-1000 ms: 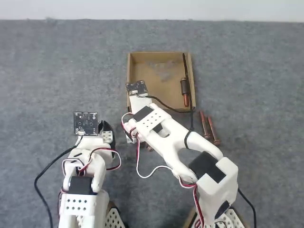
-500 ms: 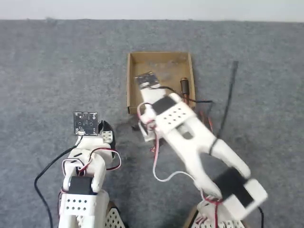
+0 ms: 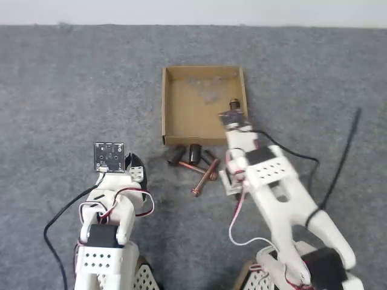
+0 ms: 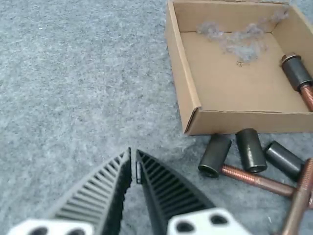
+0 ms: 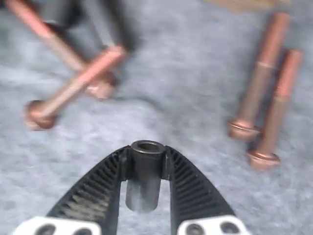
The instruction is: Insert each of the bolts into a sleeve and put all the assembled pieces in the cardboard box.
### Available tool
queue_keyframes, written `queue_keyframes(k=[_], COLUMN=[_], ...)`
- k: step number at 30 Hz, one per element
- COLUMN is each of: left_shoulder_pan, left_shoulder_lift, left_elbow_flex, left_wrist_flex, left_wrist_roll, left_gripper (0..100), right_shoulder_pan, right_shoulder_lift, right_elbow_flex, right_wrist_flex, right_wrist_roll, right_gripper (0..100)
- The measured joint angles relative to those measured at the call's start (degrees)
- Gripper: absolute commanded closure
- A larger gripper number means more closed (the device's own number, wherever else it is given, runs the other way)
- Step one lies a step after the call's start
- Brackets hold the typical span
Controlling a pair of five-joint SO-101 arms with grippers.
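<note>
The right hand [image 5: 146, 152] clamps a dark sleeve [image 5: 145, 183], open end outward, over the tabletop [image 5: 186, 103] beside two loose bolts [image 5: 261, 63], apparently to take one in (the left hand [image 4: 133, 155] rests closed, holding nothing), while one assembled piece [image 4: 295, 73] lies against the right wall of the cardboard box [image 4: 177, 63].

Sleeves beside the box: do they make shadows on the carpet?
Left wrist view: yes, soft patches hug the sleeves on the carpet. Right wrist view: faint shade beside the two bolts, dull shine on the held sleeve. High view: even light, no glare on the cardboard box.
</note>
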Motion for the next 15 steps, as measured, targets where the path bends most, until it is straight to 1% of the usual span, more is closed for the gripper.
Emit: queue_keyframes(k=[2,5,7,15], left_shoulder_pan=[0.0,0.0,0.0,0.0], left_shoulder_lift=[0.0,0.0,0.0,0.0], left_elbow_flex=[0.0,0.0,0.0,0.0], left_wrist_flex=[0.0,0.0,0.0,0.0], left_wrist_roll=[0.0,0.0,0.0,0.0], left_gripper=[99,99,99,99], right_shoulder_pan=[2.9,5.9,6.6,6.2], right_shoulder_lift=[-0.9,-1.0,-1.0,0.1], right_elbow_flex=[1.8,2.8,3.5,3.6], right_wrist_flex=[-0.7,-0.8,-0.8,-0.8], right_wrist_roll=[1.0,1.1,1.3,1.7], right_gripper=[98.5,92.4,89.1,90.9])
